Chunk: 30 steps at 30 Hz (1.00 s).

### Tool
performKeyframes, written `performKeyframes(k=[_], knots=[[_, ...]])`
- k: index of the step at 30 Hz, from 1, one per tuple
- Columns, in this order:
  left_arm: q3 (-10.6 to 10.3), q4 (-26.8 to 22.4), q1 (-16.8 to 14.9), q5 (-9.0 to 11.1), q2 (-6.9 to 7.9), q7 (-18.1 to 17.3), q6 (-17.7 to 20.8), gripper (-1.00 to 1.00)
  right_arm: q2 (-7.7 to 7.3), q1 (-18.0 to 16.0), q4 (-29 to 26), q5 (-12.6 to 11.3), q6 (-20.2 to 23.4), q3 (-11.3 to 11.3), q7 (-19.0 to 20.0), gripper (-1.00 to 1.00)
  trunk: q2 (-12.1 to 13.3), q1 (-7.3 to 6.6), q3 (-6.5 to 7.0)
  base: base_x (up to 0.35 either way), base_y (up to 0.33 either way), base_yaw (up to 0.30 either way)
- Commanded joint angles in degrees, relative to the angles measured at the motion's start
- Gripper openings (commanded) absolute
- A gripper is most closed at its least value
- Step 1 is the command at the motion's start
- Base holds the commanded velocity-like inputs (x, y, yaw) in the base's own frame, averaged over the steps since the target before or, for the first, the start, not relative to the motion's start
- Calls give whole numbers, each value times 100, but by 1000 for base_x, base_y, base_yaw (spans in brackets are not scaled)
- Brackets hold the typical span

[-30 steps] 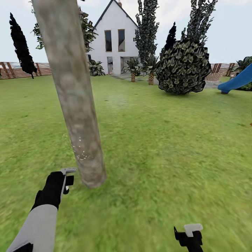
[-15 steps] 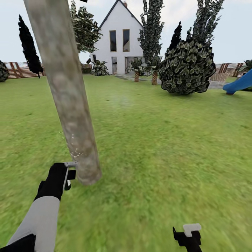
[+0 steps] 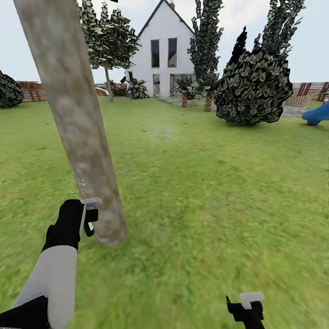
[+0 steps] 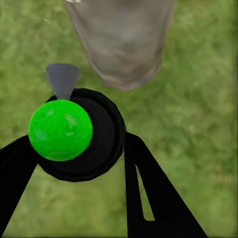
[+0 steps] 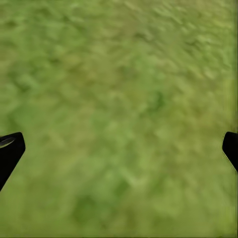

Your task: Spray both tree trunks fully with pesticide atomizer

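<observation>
The black pesticide atomizer with its green round cap [image 4: 60,130] is clamped between the fingers of the left gripper [image 3: 89,214], its nozzle just beside the mottled grey-brown tree trunk [image 3: 73,119] at about 1 o'clock. The nozzle is best swept upward and around the bark for full coverage. The right gripper [image 5: 119,148] is spread wide, empty, over grass.

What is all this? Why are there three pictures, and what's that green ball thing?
It's a pretend robot in a computer garden. The big picture is from its head: you see its left gripper beside a tree trunk on the grass, and its right gripper low down. The other two pictures come from cameras on its wrists. The green ball is the top of a sprayer, held in the left gripper and pointed at the trunk's foot. The right gripper is open, holding nothing, over grass.
</observation>
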Motion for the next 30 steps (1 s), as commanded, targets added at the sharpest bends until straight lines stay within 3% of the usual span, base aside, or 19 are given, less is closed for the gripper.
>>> performKeyframes(k=[1,10,15,25,26,27,30], knots=[[22,-11,-10,-55,9,-61,28,-100,6,-2,0,-48,-12,51,-9,100,-3,-1,-6,1,-312,0],[22,-12,39,-71,53,-61,29,-100,18,-2,0,-48,-11,58,-3,100,-3,-1,-6,35,-309,144],[22,-11,71,-69,35,-61,22,-100,18,-2,0,-48,-10,58,-3,100,-3,-1,-6,238,-239,227],[14,-11,83,-82,54,-53,20,-100,-9,-2,0,-48,-10,49,-5,100,-3,-1,-6,251,-220,6],[15,-11,88,-97,65,-52,18,-100,-5,-2,0,-54,-10,51,-4,100,-3,-1,-6,118,-296,0],[38,-9,93,-93,204,-58,26,-100,14,-2,0,-50,-11,57,-3,100,-3,-1,-6,17,-310,202],[57,3,106,-86,273,-61,25,-100,18,-2,0,-48,-12,57,-3,100,-3,-1,-6,5,-312,257]])
